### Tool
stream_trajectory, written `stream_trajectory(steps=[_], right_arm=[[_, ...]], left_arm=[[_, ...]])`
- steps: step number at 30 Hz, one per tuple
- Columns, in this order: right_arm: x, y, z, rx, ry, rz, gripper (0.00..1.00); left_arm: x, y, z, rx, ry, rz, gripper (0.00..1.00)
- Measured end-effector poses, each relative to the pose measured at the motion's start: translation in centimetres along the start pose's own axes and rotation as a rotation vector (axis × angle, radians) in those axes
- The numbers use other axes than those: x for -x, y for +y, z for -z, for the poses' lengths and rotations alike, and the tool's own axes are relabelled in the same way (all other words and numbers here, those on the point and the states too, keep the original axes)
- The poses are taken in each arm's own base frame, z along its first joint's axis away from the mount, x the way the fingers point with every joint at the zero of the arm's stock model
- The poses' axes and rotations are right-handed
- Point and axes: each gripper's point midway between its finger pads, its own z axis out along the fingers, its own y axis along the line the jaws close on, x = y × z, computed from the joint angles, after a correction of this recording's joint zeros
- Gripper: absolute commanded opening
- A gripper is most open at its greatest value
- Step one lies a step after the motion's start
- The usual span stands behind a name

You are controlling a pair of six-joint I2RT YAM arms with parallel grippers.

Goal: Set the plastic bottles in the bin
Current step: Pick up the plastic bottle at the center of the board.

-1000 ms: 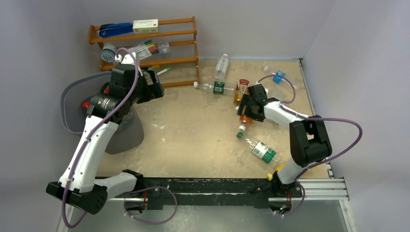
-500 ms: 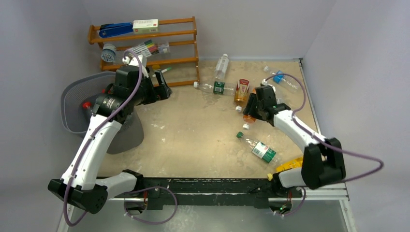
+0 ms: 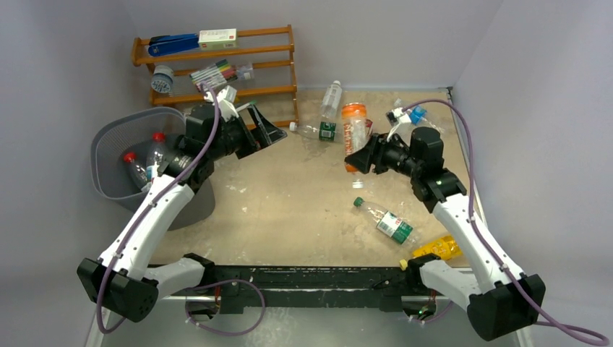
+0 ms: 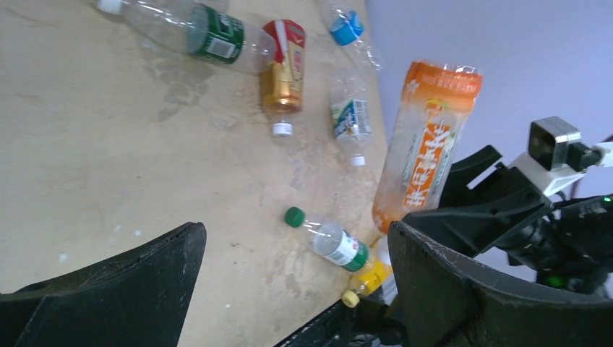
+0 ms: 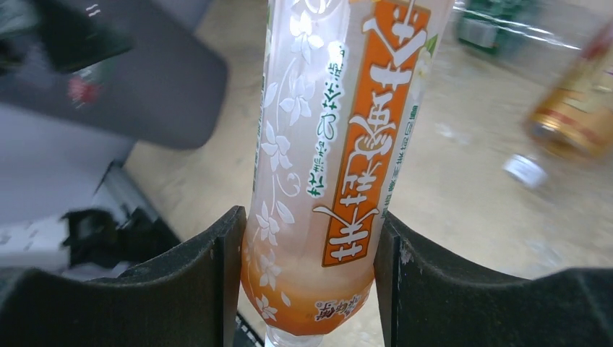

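Between the right gripper fingers sits an orange bottle, clamped tight at its neck end, with white flower print and orange label facing the wrist camera. It stands base-up, off the table.

Across from it the left gripper is spread wide, with nothing between its 2 fingers. It faces the right gripper, well apart from it. Behind the left gripper, beside that arm's forearm, sits the bin, with 2 red-capped bottles showing inside. Close beyond the left gripper, at the back wall, stands the rack, with markers and a white box on its shelves.

Loose bottles lie on the table around the right gripper:
- The amber bottle with a red label is just past the held one.
- The small clear bottle with a blue-white label is beside the amber bottle.
- The green-label bottle is beyond those, toward the rack.
- The tall clear bottle is further back.
- The blue-labelled bottle is by the right wrist.
- The green-capped bottle is on the base side of the right gripper.
- The yellow bottle is further toward the base, near the right arm's lower link.

That makes 7 loose bottles in view, and a purple cable loops off the right wrist.
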Motion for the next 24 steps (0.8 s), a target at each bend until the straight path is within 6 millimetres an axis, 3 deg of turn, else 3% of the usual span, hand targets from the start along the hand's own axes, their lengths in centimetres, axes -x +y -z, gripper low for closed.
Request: stream_trajectory(steps=[4, 9, 15, 19, 24], right_arm=[[-0.8, 3.7, 0.5, 0.218, 0.029, 0.026, 0.54], [-1.3, 6.8, 0.8, 0.370, 0.060, 0.043, 0.54], [-3.2, 9.5, -0.8, 0.452, 0.148, 0.037, 0.53], [-4.1, 11.2, -2.2, 0.479, 0.193, 0.027, 0.52], [-3.3, 13.5, -2.5, 0.509, 0.186, 0.037, 0.52]], left_arm=[[-0.4, -1.7, -0.5, -0.079, -0.010, 0.035, 0.96], [-1.0, -3.8, -0.9, -0.150, -0.017, 0.051, 0.96], [-1.8, -5.5, -1.0, -0.188, -0.032, 0.041, 0.96], [-2.2, -5.6, -1.2, -0.165, -0.051, 0.019, 0.96], [-3.3, -3.9, -1.6, -0.059, -0.056, -0.023, 0.96]])
